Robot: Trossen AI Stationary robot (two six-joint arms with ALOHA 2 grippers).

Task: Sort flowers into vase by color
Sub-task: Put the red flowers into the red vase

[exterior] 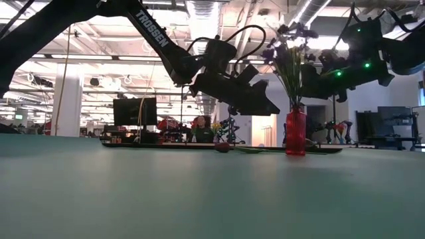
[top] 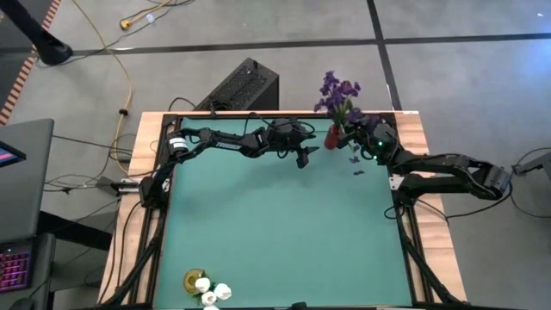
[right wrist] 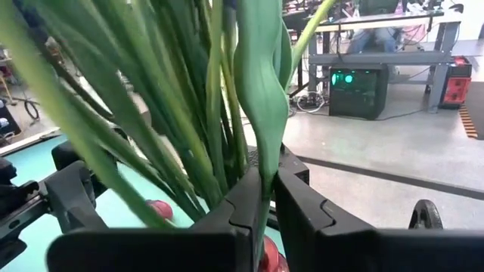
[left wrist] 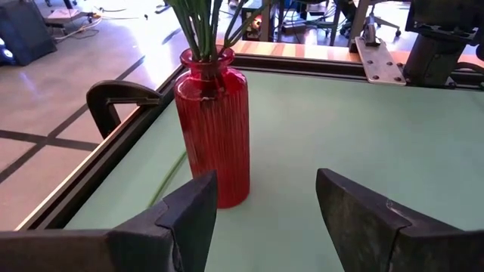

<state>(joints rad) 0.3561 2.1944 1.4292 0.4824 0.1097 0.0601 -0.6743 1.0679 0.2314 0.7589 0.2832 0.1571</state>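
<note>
Red vase [top: 332, 136], table's 1 o'clock edge: purple flowers [top: 337, 91]. Right gripper [right wrist: 271, 198]: fingers nearly closed, pinching one green stem. Left gripper [left wrist: 261, 215]: open, empty, at the vase's 9 o'clock.

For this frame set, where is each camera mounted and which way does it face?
High view: overhead, looking straight down on the green table, both arms, ribbed red glass vase.
Low view: at tabletop height, looking level across; arms overhead.
Left wrist view: looks past the open left end effector at the vase.
Right wrist view: looks past the right end effector, fingers nearly together around a green flower stem.
Shared: the vase shows in high, low and left wrist views.
</note>
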